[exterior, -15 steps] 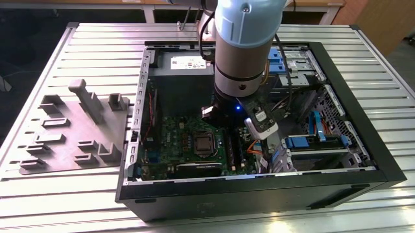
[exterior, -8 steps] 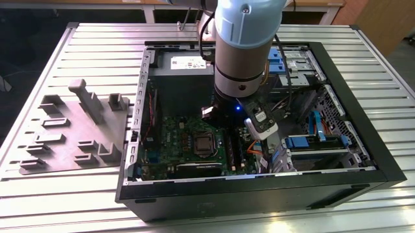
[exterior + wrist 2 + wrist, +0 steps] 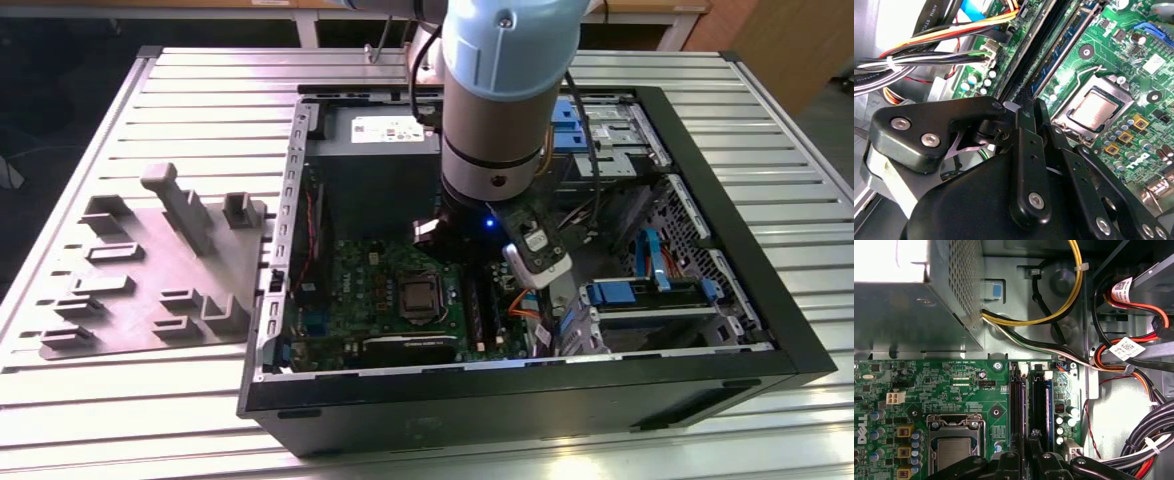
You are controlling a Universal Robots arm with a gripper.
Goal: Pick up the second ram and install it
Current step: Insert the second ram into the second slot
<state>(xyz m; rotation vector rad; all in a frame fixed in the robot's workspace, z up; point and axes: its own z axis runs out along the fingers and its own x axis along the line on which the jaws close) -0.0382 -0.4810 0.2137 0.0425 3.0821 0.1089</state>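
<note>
Jaws [image 3: 1026, 460] slightly open over the second ram [image 3: 1048, 405] (seated in its motherboard [image 3: 954, 390] slot).

table [image 3: 774, 250]: ribbed silvery metal slats, evenly lit | floor [image 3: 54, 90]: dark, at the exterior view's left | wooden panel [image 3: 787, 40]: brown, far corner at the exterior view's right | wooden edge [image 3: 200, 3]: along the top
</note>
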